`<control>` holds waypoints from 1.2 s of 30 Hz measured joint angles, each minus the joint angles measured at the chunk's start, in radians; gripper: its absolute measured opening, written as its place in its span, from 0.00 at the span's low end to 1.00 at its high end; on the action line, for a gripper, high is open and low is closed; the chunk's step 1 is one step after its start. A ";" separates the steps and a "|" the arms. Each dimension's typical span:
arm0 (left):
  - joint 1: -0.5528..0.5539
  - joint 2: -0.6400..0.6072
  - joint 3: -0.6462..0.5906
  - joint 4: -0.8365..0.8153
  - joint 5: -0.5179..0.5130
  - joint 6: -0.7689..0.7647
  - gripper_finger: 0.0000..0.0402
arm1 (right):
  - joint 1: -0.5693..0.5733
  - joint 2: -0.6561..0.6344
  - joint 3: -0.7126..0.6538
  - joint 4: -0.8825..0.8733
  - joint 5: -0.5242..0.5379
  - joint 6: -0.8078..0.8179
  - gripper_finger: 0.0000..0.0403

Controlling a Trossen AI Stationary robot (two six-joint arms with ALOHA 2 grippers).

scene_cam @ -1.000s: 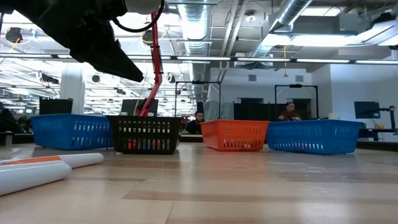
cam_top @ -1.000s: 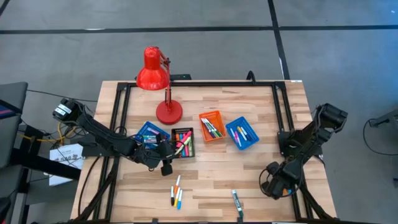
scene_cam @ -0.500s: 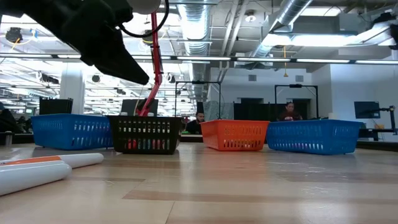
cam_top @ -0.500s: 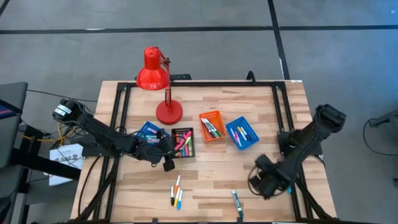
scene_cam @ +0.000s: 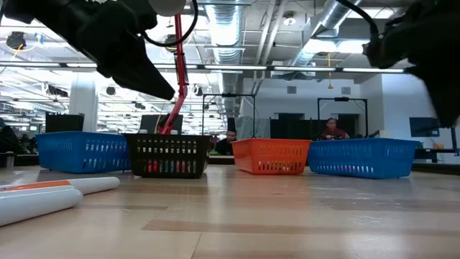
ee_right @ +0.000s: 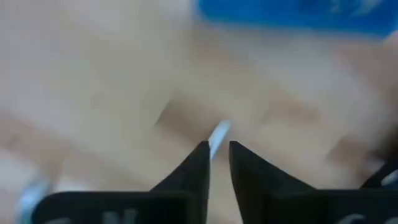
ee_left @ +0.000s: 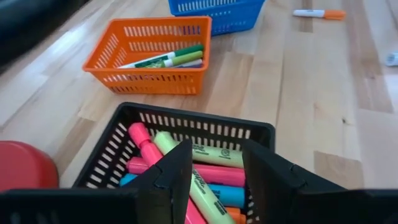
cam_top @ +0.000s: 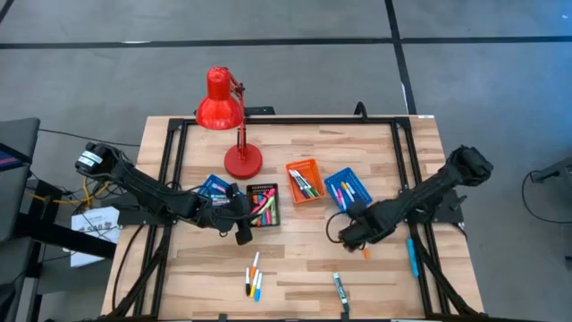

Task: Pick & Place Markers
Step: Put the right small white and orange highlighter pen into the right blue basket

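Markers lie in the black tray (cam_top: 264,206), the orange tray (cam_top: 305,181) and the right blue tray (cam_top: 349,191). Loose markers lie near the front edge (cam_top: 254,278), with a green one (cam_top: 340,288) beside them. My left gripper (ee_left: 214,168) hangs open over the black tray's near left rim, with highlighters (ee_left: 205,158) showing beyond its fingers. My right gripper (cam_top: 350,233) points down just in front of the right blue tray, its fingers almost together (ee_right: 217,155). An orange-capped white marker (ee_left: 317,14) lies flat on the table beside it (cam_top: 365,253).
A red desk lamp (cam_top: 234,134) stands at the far side, left of the orange tray. Another blue tray (cam_top: 217,189) sits left of the black one. A blue marker (cam_top: 411,255) lies by the right rail. People sit in the room beyond (scene_cam: 334,129).
My right gripper has swung from the table's near right corner toward the left and far side. It has risen and turned about as it went, and now stands in front of the right blue tray. In the low view its arm has come into sight at the top right.
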 joint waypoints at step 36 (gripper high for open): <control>-0.011 0.000 0.000 -0.006 0.098 -0.034 0.34 | 0.105 0.003 -0.246 0.399 -0.071 0.262 0.25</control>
